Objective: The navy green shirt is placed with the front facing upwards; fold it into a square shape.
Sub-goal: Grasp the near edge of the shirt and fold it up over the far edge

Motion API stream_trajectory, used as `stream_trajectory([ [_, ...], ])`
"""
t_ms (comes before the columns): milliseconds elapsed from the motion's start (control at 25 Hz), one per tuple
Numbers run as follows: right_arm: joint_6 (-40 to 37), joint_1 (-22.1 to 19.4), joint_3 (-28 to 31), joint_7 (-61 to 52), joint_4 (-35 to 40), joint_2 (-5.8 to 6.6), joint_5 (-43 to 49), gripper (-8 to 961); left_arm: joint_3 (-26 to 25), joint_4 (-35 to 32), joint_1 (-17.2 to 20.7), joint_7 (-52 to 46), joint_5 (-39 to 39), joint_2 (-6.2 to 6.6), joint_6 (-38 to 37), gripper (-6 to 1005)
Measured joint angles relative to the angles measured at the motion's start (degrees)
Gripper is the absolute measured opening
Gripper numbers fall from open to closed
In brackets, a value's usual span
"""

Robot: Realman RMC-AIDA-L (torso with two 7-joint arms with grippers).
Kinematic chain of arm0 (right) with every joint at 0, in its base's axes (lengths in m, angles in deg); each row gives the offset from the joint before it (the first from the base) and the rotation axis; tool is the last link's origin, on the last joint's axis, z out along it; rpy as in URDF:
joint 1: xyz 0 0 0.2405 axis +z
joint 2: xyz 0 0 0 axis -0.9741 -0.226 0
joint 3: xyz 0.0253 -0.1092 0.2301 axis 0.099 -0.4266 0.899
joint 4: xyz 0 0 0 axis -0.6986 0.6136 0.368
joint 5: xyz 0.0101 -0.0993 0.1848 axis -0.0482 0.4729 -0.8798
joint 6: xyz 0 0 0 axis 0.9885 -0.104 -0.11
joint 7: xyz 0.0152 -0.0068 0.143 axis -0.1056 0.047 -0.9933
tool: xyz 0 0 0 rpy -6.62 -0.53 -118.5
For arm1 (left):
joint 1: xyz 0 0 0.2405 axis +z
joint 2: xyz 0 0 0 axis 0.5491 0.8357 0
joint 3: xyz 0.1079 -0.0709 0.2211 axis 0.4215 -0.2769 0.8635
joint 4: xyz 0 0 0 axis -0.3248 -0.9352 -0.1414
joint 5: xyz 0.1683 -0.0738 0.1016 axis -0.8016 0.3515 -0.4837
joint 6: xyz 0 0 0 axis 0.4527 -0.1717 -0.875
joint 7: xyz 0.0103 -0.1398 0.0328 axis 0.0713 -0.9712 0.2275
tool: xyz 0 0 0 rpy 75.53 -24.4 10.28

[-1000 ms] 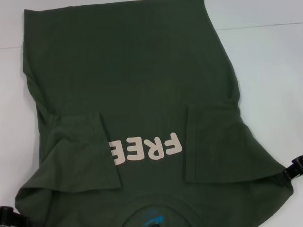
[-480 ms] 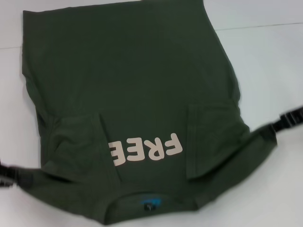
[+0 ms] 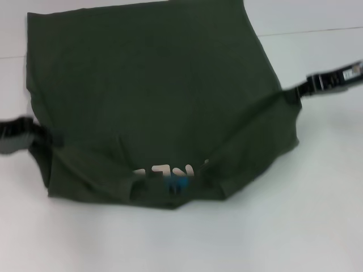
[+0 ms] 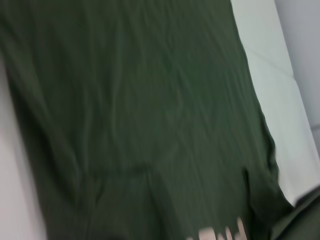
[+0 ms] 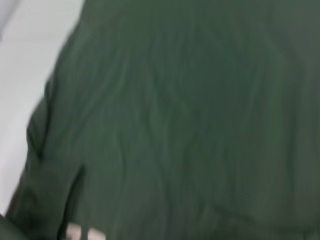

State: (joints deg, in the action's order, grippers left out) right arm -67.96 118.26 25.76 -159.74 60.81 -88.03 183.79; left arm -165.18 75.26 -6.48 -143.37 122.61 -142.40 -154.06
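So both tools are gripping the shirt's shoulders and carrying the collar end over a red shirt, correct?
Not red. The head view shows a dark olive-green shirt; the left tool and right tool each grip a shoulder corner of it.

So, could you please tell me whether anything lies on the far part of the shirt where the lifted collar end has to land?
Nothing visible does. The left gripper and right gripper hold the navy green shirt by its edges; its far part lies bare.

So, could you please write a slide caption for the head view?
Left gripper and right gripper hold the green shirt by its sides, folding it on the white table.
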Motion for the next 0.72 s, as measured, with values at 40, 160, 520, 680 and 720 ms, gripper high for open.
stream_trajectory([
  [40, 0.8, -0.01, 0.02, -0.12, 0.02, -0.01, -0.89, 6, 0.05, -0.39, -0.74, 0.09, 0.2, -0.03, 1.55, 18],
  [160, 3.8, -0.11, -0.14, -0.87, 0.03, -0.09, -3.41, 6, 0.05, -1.12, -2.67, 0.23, 1.42, -0.07, 5.7, 18],
  [520, 9.97, -1.63, -0.07, -1.67, -0.19, -0.39, -9.42, 6, 0.18, -1.37, -4.4, 0.31, 6.34, -1.35, 15.18, 17],
  [680, 12.9, -2.2, 0.13, -1.67, -0.24, -0.68, -11.13, 6, 0.19, -1.68, -4.11, 0.51, 8.65, -1.8, 19.73, 17],
  [720, 13.79, -2.28, 0.14, -1.67, -0.33, -0.82, -11.46, 6, 0.19, -1.79, -4.1, 0.55, 8.76, -1.89, 20.61, 17],
])
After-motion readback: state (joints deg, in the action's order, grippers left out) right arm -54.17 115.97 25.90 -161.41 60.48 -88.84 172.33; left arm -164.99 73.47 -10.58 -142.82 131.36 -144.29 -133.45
